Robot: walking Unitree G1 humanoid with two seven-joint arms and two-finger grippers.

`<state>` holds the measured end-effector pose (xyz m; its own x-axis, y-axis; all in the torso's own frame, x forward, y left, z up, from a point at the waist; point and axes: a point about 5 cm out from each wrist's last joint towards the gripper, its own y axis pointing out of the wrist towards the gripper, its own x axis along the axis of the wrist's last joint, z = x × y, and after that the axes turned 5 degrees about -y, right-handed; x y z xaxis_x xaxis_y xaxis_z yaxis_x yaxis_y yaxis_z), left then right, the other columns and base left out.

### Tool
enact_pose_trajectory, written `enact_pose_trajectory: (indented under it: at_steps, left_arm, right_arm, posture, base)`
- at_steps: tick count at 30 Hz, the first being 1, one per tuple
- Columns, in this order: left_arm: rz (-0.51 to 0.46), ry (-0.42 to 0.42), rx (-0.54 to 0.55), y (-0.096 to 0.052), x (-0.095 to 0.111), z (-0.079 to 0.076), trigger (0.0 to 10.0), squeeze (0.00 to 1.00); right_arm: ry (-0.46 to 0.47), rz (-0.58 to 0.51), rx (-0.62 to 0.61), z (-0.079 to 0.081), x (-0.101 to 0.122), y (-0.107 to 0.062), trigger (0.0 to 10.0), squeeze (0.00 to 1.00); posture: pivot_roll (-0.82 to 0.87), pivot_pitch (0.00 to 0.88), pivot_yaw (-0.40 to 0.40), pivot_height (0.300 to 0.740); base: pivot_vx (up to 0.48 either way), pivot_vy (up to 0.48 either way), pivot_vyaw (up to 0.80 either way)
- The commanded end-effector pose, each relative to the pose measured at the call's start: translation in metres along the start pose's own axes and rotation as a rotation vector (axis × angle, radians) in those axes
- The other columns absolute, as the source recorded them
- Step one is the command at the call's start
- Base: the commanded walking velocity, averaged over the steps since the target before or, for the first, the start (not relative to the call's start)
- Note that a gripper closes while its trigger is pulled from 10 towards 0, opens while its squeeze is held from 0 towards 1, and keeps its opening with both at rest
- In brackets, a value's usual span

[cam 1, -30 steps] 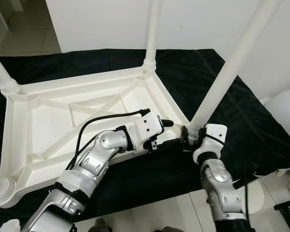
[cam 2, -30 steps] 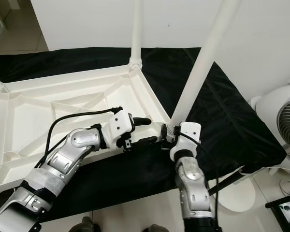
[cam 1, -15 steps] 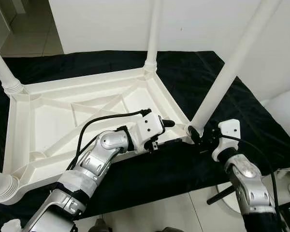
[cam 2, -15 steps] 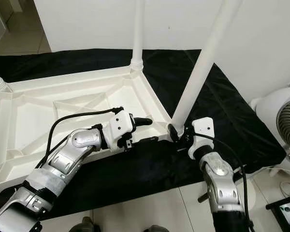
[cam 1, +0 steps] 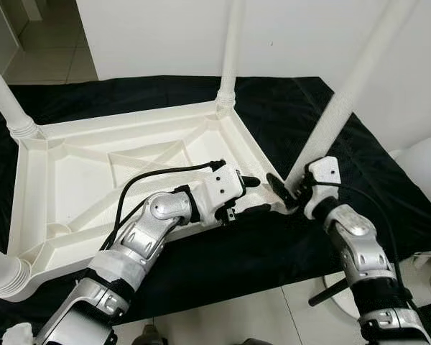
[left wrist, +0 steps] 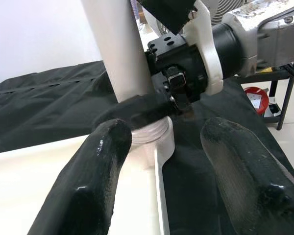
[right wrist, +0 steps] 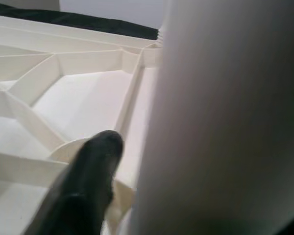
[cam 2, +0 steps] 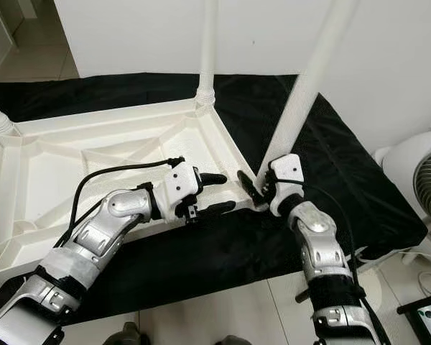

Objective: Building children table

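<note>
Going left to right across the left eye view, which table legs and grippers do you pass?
Far-left leg → near-left leg → left gripper, jaws open along the table's near edge → far-right leg → right gripper at the base of the near-right leg.

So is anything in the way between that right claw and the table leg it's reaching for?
Nothing visible. The right claw is already at the base of the near leg, one finger beside it. The left claw sits open nearby on the tabletop's rim, off to the side.
</note>
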<state>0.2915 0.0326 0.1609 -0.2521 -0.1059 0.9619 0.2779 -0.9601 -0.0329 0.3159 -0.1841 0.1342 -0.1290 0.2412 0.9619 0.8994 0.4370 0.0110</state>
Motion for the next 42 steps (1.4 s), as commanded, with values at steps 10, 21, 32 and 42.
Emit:
enact_pose_trajectory:
  at_steps: [10,21,32,42]
  left_arm:
    - [0.003,0.017,-0.048,0.001,0.001,-0.001,10.0,0.00]
    - [0.004,0.018,-0.049,0.001,0.000,-0.002,10.0,0.00]
    - [0.007,0.015,-0.048,0.000,-0.001,-0.003,10.0,0.00]
    - [0.005,0.013,-0.046,0.000,-0.002,-0.004,10.0,0.00]
  right_arm:
    - [0.067,0.040,0.051,0.017,-0.017,0.001,0.6,0.00]
    - [0.151,0.105,-0.283,0.009,-0.019,0.000,10.0,0.00]
    - [0.225,0.155,-0.575,0.033,-0.007,0.003,10.0,0.00]
    - [0.304,0.157,-0.661,0.064,0.007,0.011,10.0,0.00]
  posture:
    - [0.00,0.000,-0.038,0.740]
    - [0.00,0.000,-0.044,0.740]
    - [0.00,0.000,-0.056,0.740]
    - [0.00,0.000,-0.064,0.740]
  base:
    - [0.000,0.000,0.00]
    - [0.000,0.000,0.00]
    - [0.000,0.000,0.00]
    - [0.000,0.000,0.00]
